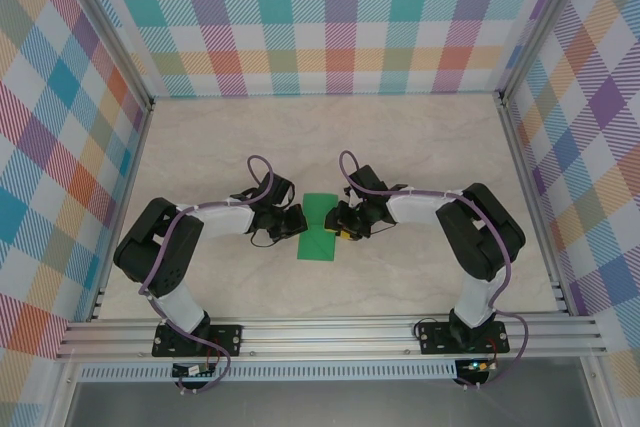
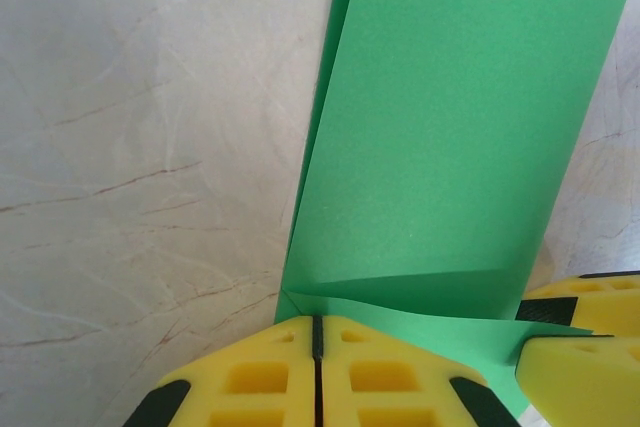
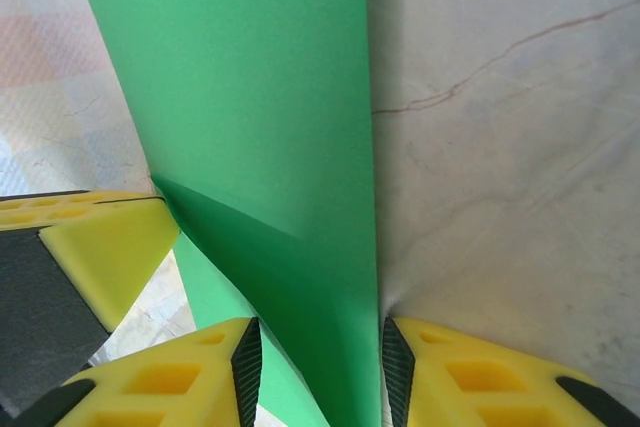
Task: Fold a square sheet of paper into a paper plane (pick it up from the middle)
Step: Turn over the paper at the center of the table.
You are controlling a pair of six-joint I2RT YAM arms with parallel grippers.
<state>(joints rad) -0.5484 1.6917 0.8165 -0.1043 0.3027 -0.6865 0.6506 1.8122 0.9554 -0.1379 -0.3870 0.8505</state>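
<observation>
Green square paper sheet [image 1: 320, 228], partly folded, on pale marble-look tabletop [image 1: 420, 137]. Left gripper [image 2: 316, 325] pressed together at sheet edge. Right gripper [image 3: 322, 337] spread, fold between jaws.

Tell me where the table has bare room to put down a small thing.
Free: the wide far part of the table, between the back wall and the green paper; also a smaller patch between that paper and the near rail. Crowded: the centre, where the left gripper and right gripper meet at the paper.
</observation>
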